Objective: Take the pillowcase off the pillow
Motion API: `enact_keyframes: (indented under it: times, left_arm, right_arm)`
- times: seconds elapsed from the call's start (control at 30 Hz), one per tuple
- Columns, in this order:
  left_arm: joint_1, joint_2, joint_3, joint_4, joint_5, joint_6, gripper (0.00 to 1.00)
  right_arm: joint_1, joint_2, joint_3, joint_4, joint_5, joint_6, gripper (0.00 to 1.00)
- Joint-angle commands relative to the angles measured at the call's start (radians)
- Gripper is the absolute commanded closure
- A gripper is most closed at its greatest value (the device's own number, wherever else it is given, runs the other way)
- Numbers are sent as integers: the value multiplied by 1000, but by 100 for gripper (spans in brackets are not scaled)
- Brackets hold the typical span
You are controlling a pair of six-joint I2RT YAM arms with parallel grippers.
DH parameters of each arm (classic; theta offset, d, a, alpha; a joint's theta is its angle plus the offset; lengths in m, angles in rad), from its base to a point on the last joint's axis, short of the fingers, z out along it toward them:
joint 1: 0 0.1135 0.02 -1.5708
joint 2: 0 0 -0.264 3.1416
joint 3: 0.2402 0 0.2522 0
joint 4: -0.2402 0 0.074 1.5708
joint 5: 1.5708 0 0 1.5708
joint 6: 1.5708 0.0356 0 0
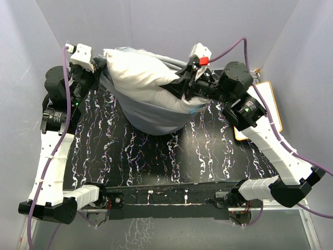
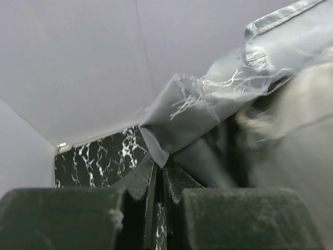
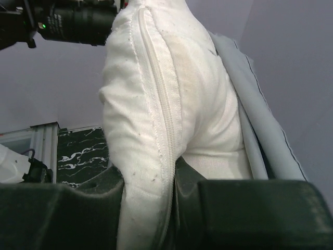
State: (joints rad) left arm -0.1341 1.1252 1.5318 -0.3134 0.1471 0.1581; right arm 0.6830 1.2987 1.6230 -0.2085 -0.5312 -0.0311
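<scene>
The off-white pillow (image 1: 140,73) is held up at the back of the table, partly out of the grey pillowcase (image 1: 156,117), which hangs below it like a sack. My right gripper (image 1: 179,83) is shut on the pillow's seamed edge (image 3: 156,156); grey pillowcase (image 3: 260,125) hangs to its right. My left gripper (image 1: 99,67) is shut on a corner of the pillowcase (image 2: 182,114), pinched between its fingertips (image 2: 156,166). The pillow shows blurred at the right of the left wrist view (image 2: 307,135).
The black marbled table top (image 1: 156,156) lies below the hanging fabric. A small whiteboard with an orange rim (image 1: 270,104) lies at the right edge under my right arm. Grey walls close in the back and both sides.
</scene>
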Motion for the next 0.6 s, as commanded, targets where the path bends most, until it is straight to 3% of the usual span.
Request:
enact_keyframes:
  times: [0.0,0.2,0.33,0.43,0.5,0.53,0.57]
  left_arm:
    - [1,2,-52,2,-92,5,100]
    - [1,3,-131,-156,96,-29,96]
    - [1,-41,-187,-256,312,19,89]
    - [1,-94,-210,-297,394,57,78]
    - [1,-114,-218,-331,399,86,64]
    - [1,-119,-218,-346,393,94,49]
    - [1,-128,-217,-346,360,94,25]
  right_arm:
    - [-47,-101,14,342,-134,184,92]
    - [-88,-88,45,540,-85,356,92]
    - [-89,-40,111,549,14,396,92]
    - [-91,-16,122,577,106,411,92]
    - [-94,16,152,578,159,418,92]
    - [-95,37,177,563,188,423,92]
    - [-97,58,215,536,219,431,92]
